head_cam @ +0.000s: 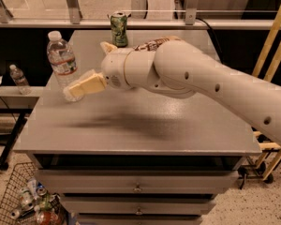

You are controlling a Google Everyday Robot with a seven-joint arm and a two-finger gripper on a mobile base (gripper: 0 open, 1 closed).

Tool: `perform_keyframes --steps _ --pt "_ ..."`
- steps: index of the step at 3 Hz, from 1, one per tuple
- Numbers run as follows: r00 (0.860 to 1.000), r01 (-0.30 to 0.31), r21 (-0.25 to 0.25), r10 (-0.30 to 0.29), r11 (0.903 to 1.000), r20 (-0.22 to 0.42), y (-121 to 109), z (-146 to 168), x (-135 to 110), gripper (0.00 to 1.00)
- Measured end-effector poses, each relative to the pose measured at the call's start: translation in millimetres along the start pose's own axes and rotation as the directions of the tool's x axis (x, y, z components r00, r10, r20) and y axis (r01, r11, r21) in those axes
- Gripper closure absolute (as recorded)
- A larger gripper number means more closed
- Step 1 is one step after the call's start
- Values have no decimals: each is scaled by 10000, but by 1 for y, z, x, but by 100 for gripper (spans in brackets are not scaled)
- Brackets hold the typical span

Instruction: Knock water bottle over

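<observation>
The water bottle (62, 60) stands upright near the left edge of the grey table (145, 130). It is clear and ribbed, with a white cap and a white label. My gripper (75, 90) reaches in from the right on a thick white arm. Its cream-coloured tip overlaps the bottle's lower part, at or just in front of its base. A green drink can (118, 29) stands at the table's far edge, behind the arm.
A snack bag lies behind the arm, mostly hidden by it. A small clear bottle (19, 78) stands on a lower ledge to the left. A wire basket (28, 201) with cans sits on the floor at lower left. Drawers run below the tabletop.
</observation>
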State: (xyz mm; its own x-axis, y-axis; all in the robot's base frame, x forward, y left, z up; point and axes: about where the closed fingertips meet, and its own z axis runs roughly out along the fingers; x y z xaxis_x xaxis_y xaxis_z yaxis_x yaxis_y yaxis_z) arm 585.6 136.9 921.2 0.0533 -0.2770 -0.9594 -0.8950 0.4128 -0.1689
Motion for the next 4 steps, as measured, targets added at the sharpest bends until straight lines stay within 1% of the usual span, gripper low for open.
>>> perform_keyframes --steps 1,3,4 --pt "9996 -247 -312 251 9992 95 5 24 1 0" --pt "9941 -428 -689 494 9967 969 11 49 -8 0" --pt "9906 -397 -835 502 9957 1273 14 56 -10 18"
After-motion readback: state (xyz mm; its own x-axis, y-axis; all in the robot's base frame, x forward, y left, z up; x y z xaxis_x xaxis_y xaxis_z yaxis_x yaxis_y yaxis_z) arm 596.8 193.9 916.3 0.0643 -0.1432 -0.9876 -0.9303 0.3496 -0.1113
